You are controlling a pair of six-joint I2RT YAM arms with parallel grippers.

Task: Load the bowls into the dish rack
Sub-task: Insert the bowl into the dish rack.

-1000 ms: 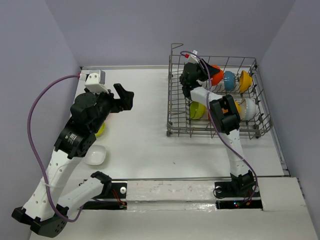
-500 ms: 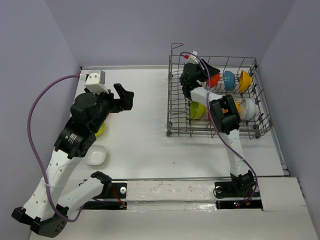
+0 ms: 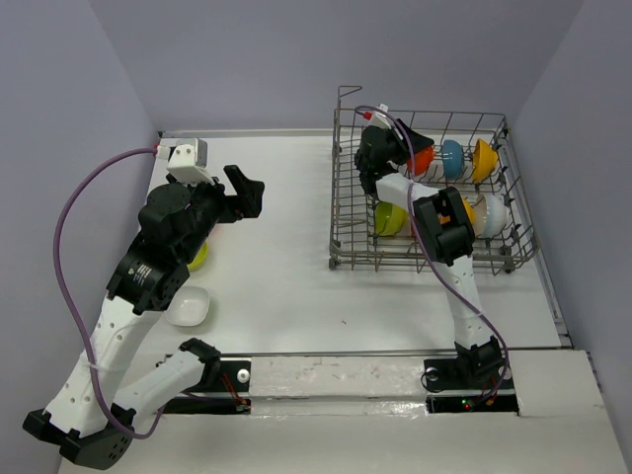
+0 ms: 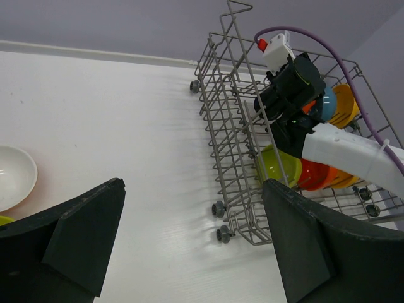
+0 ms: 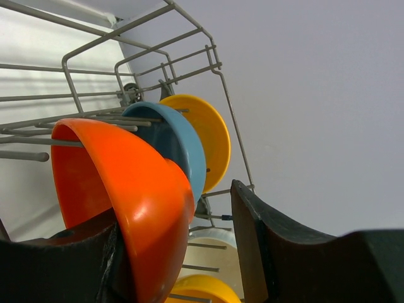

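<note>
Orange bowl (image 5: 139, 189) on edge in dish rack (image 4: 224, 120); right gripper (image 5: 175, 207) half-open astride it; left gripper (image 4: 192, 184) wide, empty.

We take this for a robotics lab cell. Plain lilac walls (image 3: 296, 59) box in a white table (image 3: 286, 217); we see two white robot arms (image 3: 158, 267) bolted at its near edge, purple cable (image 3: 61, 227) looping free, and a wire dish rack (image 3: 348, 207).

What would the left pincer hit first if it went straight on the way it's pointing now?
Probably the dish rack, at its near wire side. The open left pincer aims toward it across bare table, and nothing stands between them. Depth is hard to judge, so it might graze the table first.
</note>
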